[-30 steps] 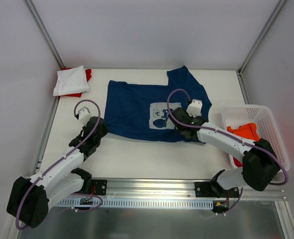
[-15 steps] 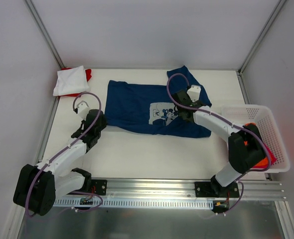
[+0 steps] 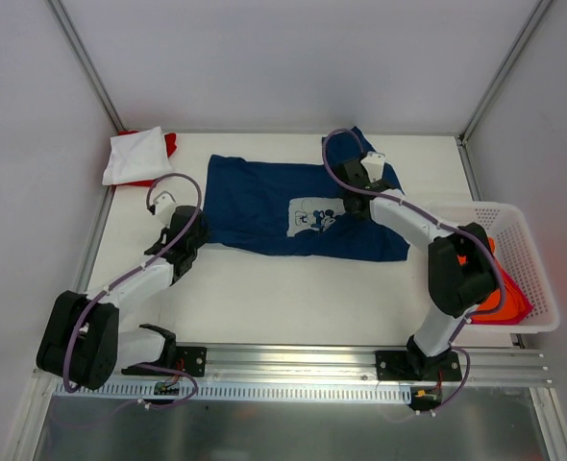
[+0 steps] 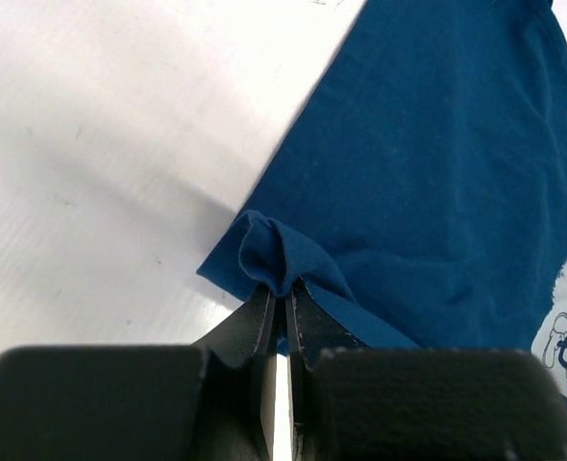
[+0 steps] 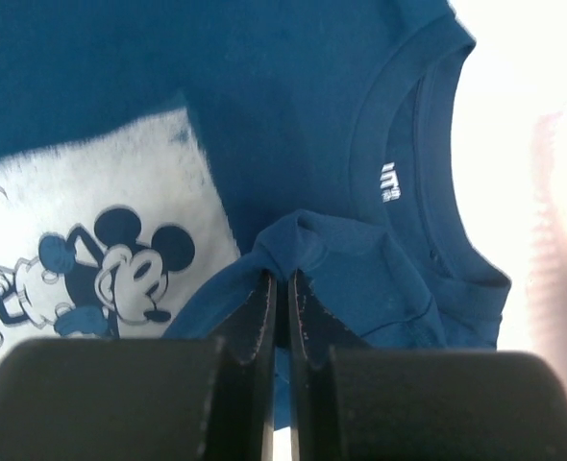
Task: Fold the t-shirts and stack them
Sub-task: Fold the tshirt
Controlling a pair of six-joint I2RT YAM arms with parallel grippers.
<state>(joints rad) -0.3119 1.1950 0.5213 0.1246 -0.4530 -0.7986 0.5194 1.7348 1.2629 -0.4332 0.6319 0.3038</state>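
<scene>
Clamping jaws on the navy t-shirt's (image 3: 264, 197) two ends, left gripper (image 4: 282, 291) and right gripper (image 5: 282, 279) apparently ready a fold.

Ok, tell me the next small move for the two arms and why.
Probably carry the left gripper with its corner toward the far side. Both grippers are shut on bunched cloth of the blue shirt; the right gripper is up by the collar, the left at the near corner.

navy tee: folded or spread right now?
Mostly spread, not folded. The navy tee lies flat with its print up; left jaws are shut on a bunched corner, right jaws on a bunch beside the collar.
</scene>
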